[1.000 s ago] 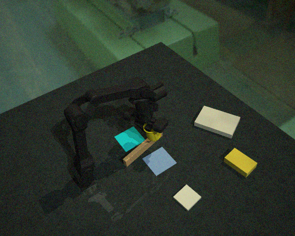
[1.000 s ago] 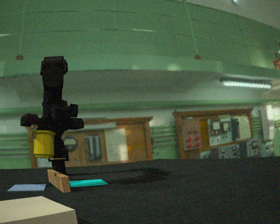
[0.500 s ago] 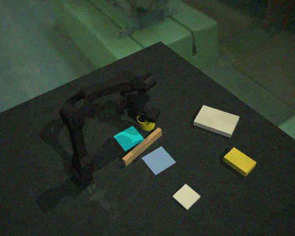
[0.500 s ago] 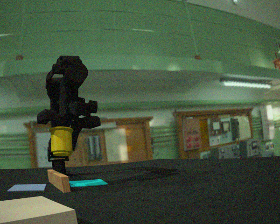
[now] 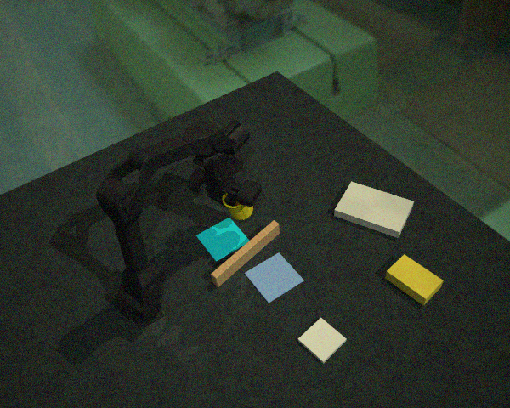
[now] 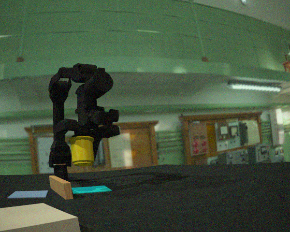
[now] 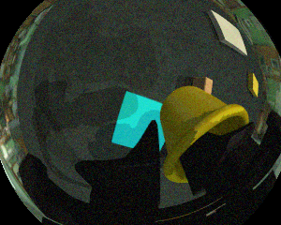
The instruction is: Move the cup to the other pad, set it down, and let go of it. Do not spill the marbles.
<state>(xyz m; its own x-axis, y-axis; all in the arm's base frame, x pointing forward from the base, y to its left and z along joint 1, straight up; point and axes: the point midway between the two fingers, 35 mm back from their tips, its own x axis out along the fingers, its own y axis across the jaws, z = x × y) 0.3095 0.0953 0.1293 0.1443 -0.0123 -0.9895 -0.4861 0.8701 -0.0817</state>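
The yellow cup (image 5: 242,213) (image 6: 82,152) (image 7: 184,105) hangs in the air, nearly upright with its mouth up. My gripper (image 5: 236,198) (image 7: 160,123) is shut on its wall near the rim, one finger inside the cup and one outside. The cyan pad (image 5: 213,245) (image 6: 90,190) (image 7: 123,132) lies on the table below and beside the cup, with shadows across it. The blue pad (image 5: 274,277) (image 6: 27,194) lies across the wooden bar from it, with nothing on it. No marbles can be made out; the cup's inside is mostly hidden by the finger.
The wooden bar (image 5: 246,254) (image 6: 61,187) (image 7: 205,85) stands between the two pads as a low barrier. A large cream slab (image 5: 374,208) (image 6: 32,215) (image 7: 229,32), a yellow block (image 5: 413,279) (image 7: 253,85) and a small cream tile (image 5: 322,339) lie farther off.
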